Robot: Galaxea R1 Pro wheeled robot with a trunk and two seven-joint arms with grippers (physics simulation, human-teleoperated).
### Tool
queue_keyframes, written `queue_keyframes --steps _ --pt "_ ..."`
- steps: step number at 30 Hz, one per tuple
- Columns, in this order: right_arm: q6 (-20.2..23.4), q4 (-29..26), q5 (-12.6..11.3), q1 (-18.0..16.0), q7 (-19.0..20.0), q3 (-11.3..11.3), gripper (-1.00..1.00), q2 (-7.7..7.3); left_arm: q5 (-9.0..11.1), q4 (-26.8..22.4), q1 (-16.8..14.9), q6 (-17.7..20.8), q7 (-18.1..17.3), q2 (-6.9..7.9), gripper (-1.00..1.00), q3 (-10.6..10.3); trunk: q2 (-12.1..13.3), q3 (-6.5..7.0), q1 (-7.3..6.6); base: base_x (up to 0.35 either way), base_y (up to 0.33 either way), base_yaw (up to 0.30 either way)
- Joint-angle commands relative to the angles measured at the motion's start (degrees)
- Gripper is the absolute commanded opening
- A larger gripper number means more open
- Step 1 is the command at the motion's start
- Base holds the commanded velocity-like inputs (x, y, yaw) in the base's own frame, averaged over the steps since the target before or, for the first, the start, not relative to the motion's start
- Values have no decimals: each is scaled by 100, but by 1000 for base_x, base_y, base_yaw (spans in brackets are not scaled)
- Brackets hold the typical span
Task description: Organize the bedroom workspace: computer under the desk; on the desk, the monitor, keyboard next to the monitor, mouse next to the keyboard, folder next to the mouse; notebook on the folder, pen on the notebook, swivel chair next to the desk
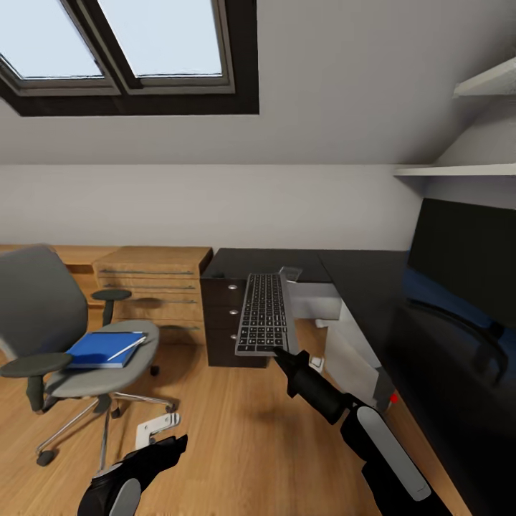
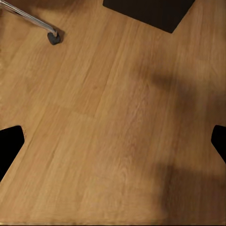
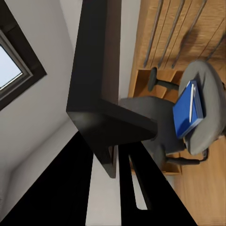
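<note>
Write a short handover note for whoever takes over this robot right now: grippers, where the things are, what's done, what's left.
Right gripper: shut on the keyboard, held in the air in front of the desk.
Left gripper: open, empty, low over the floor.
Monitor is on the desk, at the right.
Folder lies on the swivel chair seat, with the pen on top.
Done: monitor on desk.
Left: set keyboard beside monitor, move the folder and pen to the desk, then bring the chair in. Mouse, notebook and computer still to be located.

no readable text, labels, brands or numbers anywhere; keyboard (image 1: 262, 313) key legends too small to read.
</note>
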Motion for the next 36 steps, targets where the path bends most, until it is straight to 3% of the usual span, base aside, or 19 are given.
queue_keyframes --steps 1,9,16,30,36 --pt "-3 -9 -90 -5 -28 4 -100 -4 60 -7 -4 13 55 -1 100 -5 -4 -6 -4 -335 0 0" --pt "-3 -9 -90 -5 -28 0 -100 -4 60 -8 -4 11 55 -4 100 -6 -4 -6 -4 -335 0 0" --pt "-3 -9 -90 -5 -27 -2 -100 -4 64 -11 -4 13 55 -5 100 -9 277 120 -158 -309 0 0" --pt "-29 -6 -90 -6 -33 -6 -100 4 78 -15 -4 21 56 -15 100 -6 839 371 -465 -20 0 0" --pt "-29 -9 -90 -5 -36 -92 -100 3 78 -15 -4 21 55 -14 100 -3 839 371 -465 0 0 0"
